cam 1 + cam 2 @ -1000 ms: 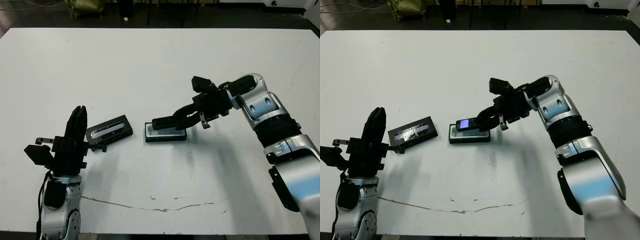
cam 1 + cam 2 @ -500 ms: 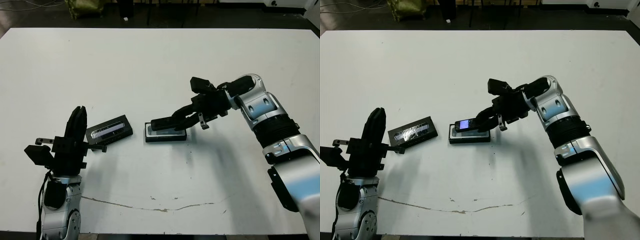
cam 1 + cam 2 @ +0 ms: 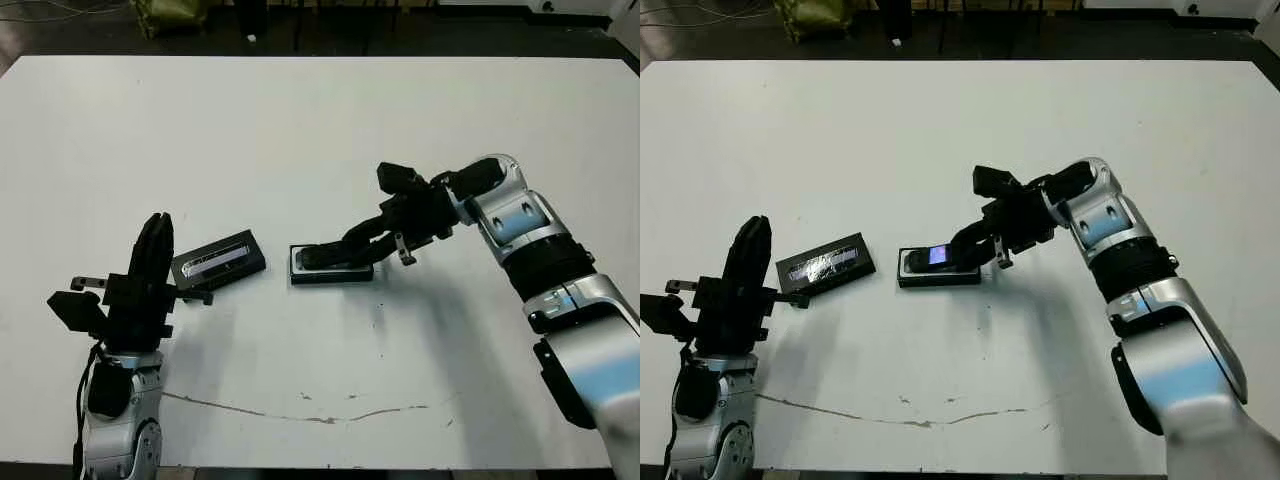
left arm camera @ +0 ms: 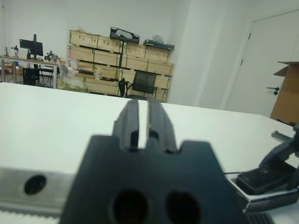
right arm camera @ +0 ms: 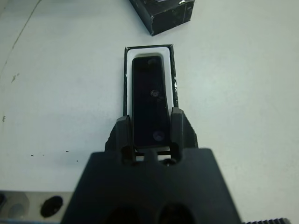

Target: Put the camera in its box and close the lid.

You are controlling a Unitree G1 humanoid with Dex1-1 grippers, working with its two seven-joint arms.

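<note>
Your camera is a slim black bar with a glossy face; the right eye view catches a bluish-purple glint on its upper side. It lies lengthwise over the box, and the right wrist view shows it lined up inside the white lining, with a thin white margin along both long sides and at the far end. From the head views its far end looks lower than the gripped end, though you cannot tell for sure whether it is fully seated yet.

Your right claw is clamped on the near end of the camera, one black finger on each long edge. The box is a shallow tray with black outer walls and a white inside, sitting flat on the white bench near its middle.

Just to the left of the box, apart from it, lies the lid: a flat black rectangle with a shiny silvery-grey strip along its top, turned at a slight angle to the box. The box is uncovered.

Your left claw points forward, tipped slightly up, just left of the lid, holding nothing; in the left wrist view its two fingers stand close together with only a narrow slit between them. A thin crack-like line runs across the bench near its front edge.
</note>
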